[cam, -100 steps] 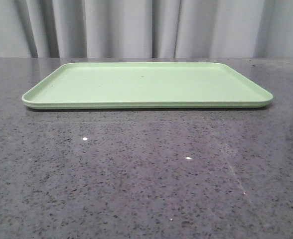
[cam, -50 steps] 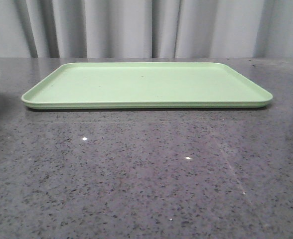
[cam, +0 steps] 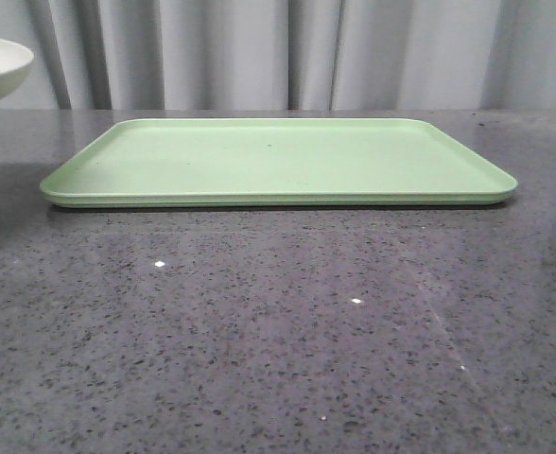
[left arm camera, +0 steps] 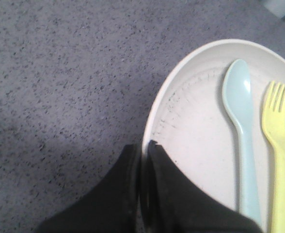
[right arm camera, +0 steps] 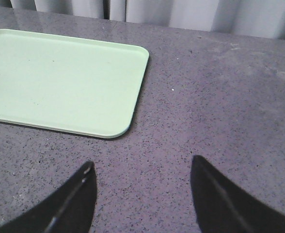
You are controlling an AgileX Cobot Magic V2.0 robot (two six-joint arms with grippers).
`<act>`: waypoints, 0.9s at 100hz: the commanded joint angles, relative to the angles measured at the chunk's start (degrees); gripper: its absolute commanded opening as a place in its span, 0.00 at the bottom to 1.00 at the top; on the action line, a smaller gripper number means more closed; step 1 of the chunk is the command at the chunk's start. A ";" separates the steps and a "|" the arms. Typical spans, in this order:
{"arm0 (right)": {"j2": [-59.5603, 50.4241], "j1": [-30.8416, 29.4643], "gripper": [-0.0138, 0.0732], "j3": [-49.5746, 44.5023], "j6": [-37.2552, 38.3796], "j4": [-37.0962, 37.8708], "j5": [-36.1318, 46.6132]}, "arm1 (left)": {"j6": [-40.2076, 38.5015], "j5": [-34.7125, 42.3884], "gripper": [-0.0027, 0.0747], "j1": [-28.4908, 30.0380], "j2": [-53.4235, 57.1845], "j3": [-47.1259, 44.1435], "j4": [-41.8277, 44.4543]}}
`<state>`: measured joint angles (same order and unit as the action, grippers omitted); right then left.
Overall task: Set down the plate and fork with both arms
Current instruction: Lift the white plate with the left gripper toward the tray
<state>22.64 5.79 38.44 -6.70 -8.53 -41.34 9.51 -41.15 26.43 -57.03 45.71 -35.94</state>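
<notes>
Left tool [left arm camera: 146, 194] pinches the rim of the round cream plastic plate [left arm camera: 200, 121], raised off the bench's left edge. Small yellow plastic fork [left arm camera: 277, 145] lies loose inside; keep it level. Right tool [right arm camera: 142, 194] gapes wide, empty.

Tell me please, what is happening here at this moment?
The left claw is shut on the rim of the plate and holds it in the air at the left edge of the front view, above the table. A yellow fork and a pale blue spoon lie side by side in the plate. The right claw is open and holds nothing, hanging over the table near the green tray, which has nothing on it yet.
</notes>
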 commanded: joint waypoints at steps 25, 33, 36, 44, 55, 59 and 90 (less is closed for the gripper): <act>0.89 -0.24 0.66 2.00 -0.05 -0.24 4.98 | 0.08 5.81 0.01 -11.91 -4.42 7.50 -4.56; 0.89 -0.24 0.66 2.00 -0.05 -0.24 4.98 | 0.08 8.42 0.01 -16.32 -6.80 8.43 -5.73; 0.89 -0.24 0.66 2.00 -0.05 -0.24 4.98 | 0.08 9.59 0.01 -17.83 -7.94 8.78 -6.12; 0.89 -0.24 0.66 2.00 -0.05 -0.24 4.98 | 0.08 12.55 0.01 -22.37 -10.66 10.04 -7.04; 0.89 -0.24 0.66 2.00 -0.05 -0.24 4.98 | -0.47 15.77 0.01 -27.82 -15.06 11.98 -7.04; 0.89 -0.24 0.66 2.00 -0.05 -0.24 4.98 | -0.59 16.53 0.01 -29.78 -16.87 12.95 -7.11; 0.89 -0.24 0.66 2.00 -0.05 -0.24 4.93 | -0.80 25.98 0.01 -40.02 -27.84 18.39 -10.77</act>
<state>22.64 5.79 38.44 -6.70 -8.53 -40.93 9.53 -20.95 -11.34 -84.78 60.92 -43.72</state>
